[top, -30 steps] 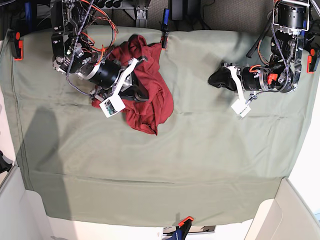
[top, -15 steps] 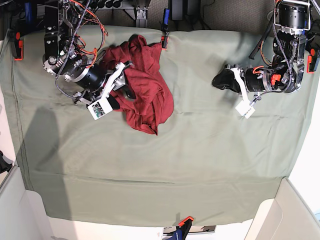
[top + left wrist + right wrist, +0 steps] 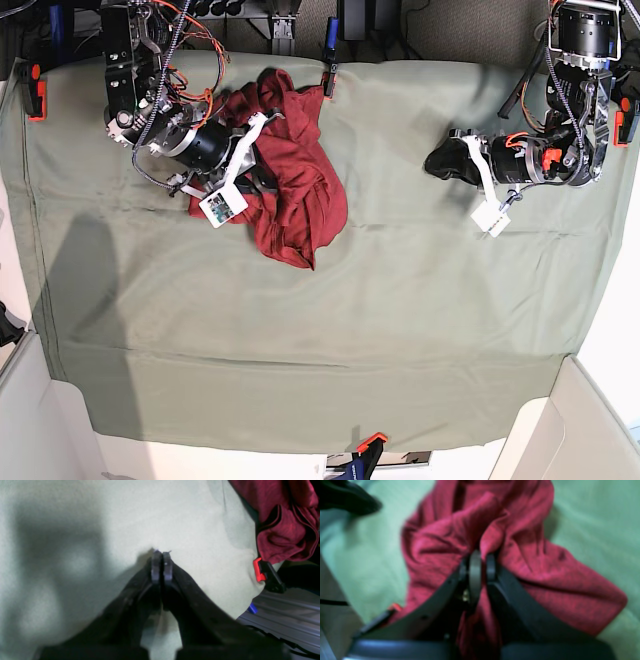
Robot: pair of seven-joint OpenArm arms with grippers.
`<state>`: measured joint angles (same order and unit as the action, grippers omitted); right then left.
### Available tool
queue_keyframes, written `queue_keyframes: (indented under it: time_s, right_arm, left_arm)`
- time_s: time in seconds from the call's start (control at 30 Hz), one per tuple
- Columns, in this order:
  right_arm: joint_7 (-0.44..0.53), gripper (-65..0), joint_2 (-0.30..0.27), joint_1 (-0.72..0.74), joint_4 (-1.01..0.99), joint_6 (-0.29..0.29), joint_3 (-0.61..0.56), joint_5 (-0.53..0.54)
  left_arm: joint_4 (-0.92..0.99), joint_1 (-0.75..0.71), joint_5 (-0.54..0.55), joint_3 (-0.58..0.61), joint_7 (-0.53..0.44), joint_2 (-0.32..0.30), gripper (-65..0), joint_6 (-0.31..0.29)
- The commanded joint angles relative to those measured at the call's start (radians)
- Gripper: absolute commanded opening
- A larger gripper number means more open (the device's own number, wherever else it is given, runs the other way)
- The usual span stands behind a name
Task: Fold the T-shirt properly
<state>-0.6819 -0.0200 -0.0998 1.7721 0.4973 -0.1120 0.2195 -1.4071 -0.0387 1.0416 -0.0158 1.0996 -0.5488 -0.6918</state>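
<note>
The dark red T-shirt (image 3: 305,195) lies crumpled in a heap at the back left of the sage-green table cloth (image 3: 400,300). My right gripper (image 3: 265,183) is dug into the heap's left side. In the right wrist view the right gripper (image 3: 480,555) is shut on a raised fold of the T-shirt (image 3: 545,580). My left gripper (image 3: 433,160) hovers over bare cloth at the back right, well apart from the shirt. In the left wrist view the left gripper (image 3: 162,553) is shut on nothing, with the T-shirt (image 3: 282,517) at the upper right.
Red-and-black clamps pin the cloth at the back edge (image 3: 327,75), the far left corner (image 3: 37,95), the far right (image 3: 625,120) and the front edge (image 3: 370,442). One clamp (image 3: 258,570) sits just below the shirt in the left wrist view.
My right gripper drew back a little to the left, then moved in again and closed on a fold of the shirt. The heap's left edge shifted slightly. The left arm stayed nearly still.
</note>
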Motion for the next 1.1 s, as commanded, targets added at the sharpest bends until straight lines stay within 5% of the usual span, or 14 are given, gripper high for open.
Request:
queue_keyframes:
  time_s: [0.0, 0.7, 0.73, 0.87, 1.07]
  right_arm:
    - [0.025, -65.0, 0.003, 0.014, 0.040, 0.005, -0.007, 0.027]
    - [-0.003, -65.0, 0.006, 0.014, 0.098, 0.016, -0.348, -0.021]
    - [0.002, -62.6, 0.006, 0.014, 0.087, 0.016, -0.357, -0.022]
    - [0.027, -30.6, 0.006, 0.014, 0.066, 0.021, -0.381, 0.006]
    - [0.065, -27.5, 0.006, 0.045, 0.066, 0.037, -0.380, 0.019]
  left_arm:
    - [-0.015, 0.013, 0.017, -0.012, -0.011, -0.017, -65.0, -0.006]
    - [-0.015, 0.013, 0.050, -0.062, 0.010, -0.017, -65.0, -0.006]
    - [-0.015, 0.013, 0.058, -0.075, 0.018, -0.017, -65.0, -0.006]
    - [-0.015, 0.013, 0.113, -0.135, 0.061, -0.017, -65.0, -0.006]
    - [-0.016, 0.013, 0.244, -0.190, 0.176, -0.017, -65.0, -0.006]
